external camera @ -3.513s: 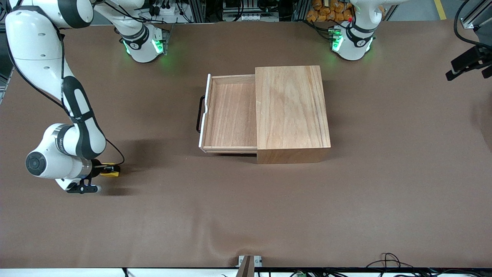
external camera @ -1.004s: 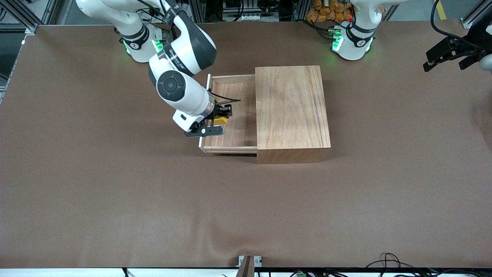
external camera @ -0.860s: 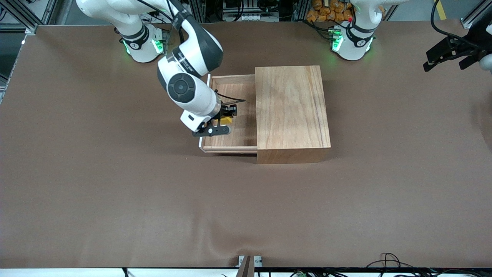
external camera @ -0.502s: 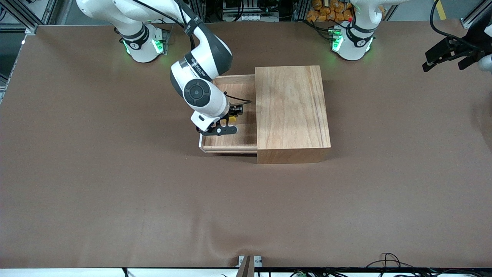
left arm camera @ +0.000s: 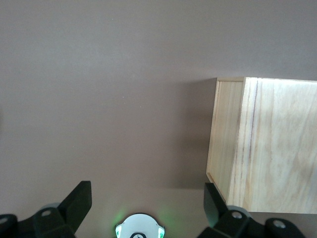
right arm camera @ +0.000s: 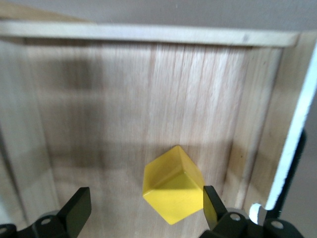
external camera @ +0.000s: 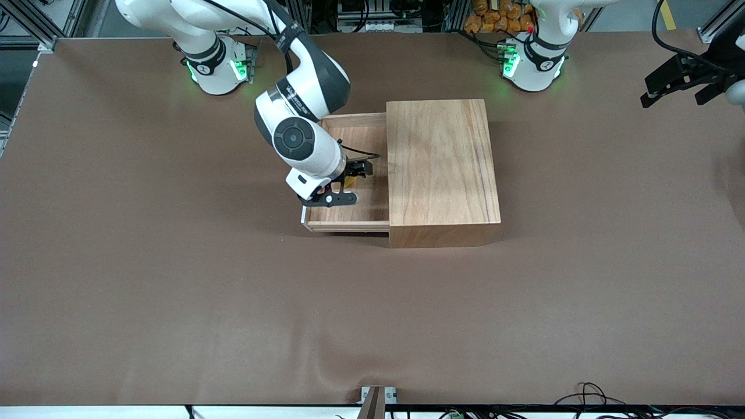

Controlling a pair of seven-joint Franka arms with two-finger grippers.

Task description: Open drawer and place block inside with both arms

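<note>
The drawer stands pulled out of the light-wood box toward the right arm's end of the table. My right gripper hangs low over the drawer, open. In the right wrist view the yellow block lies tilted on the drawer floor between the spread fingers of my right gripper, close to one fingertip. In the front view only a sliver of the block shows. My left gripper waits open in the air at the left arm's end of the table.
The left wrist view shows my open left gripper above the bare brown table, the box and the left arm's base with its green light. The drawer's white front stands close beside the block.
The right arm carried the block from the table at its own end to over the open drawer. The right gripper has opened and the block now lies in the drawer. The left arm barely moved.
</note>
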